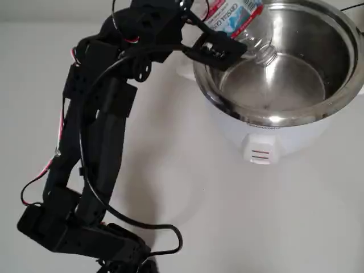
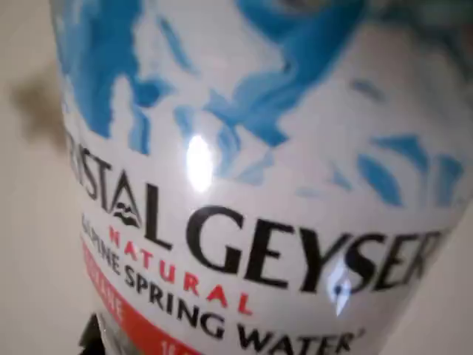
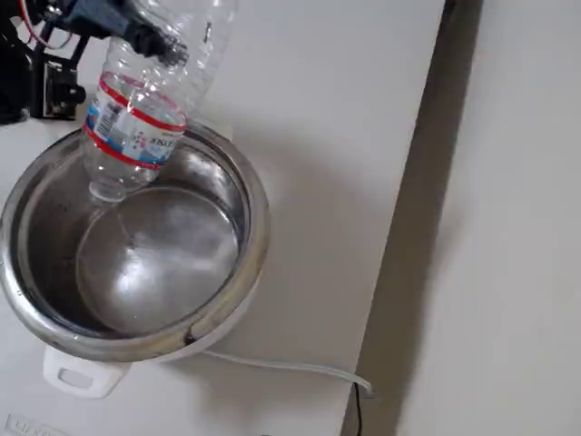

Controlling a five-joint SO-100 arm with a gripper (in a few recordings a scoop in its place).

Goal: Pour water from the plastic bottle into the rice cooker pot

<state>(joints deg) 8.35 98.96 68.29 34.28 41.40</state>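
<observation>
White tabletop (image 1: 187, 187) spreads under everything, and in the fixed view it ends at about three o'clock along a straight edge, with a paler surface beyond. On it sits the rice cooker pot (image 1: 341, 85), a shiny steel bowl with a wide rim in a white cooker body (image 1: 267, 142), filling the one-to-two o'clock corner of the overhead view. My gripper (image 1: 219, 48) reaches over the pot's rim at about ten o'clock of the bowl and is clamped around the plastic bottle (image 1: 242, 17), my black fingers (image 1: 210, 54) pressed across its body. The bottle is tipped neck-down, its open mouth toward about five o'clock from my grip and hanging inside the pot, above the bottom. In the fixed view the bottle (image 3: 145, 100) stands nearly inverted over the pot (image 3: 245, 209), its base up at twelve o'clock, its red-edged label band below my fingers (image 3: 150, 38), and its neck low against the far inner wall. My wrist view is pressed close to the label (image 2: 244, 222), which reads "natural spring water". A thin white cord (image 3: 281, 365) trails from the cooker toward five o'clock.
</observation>
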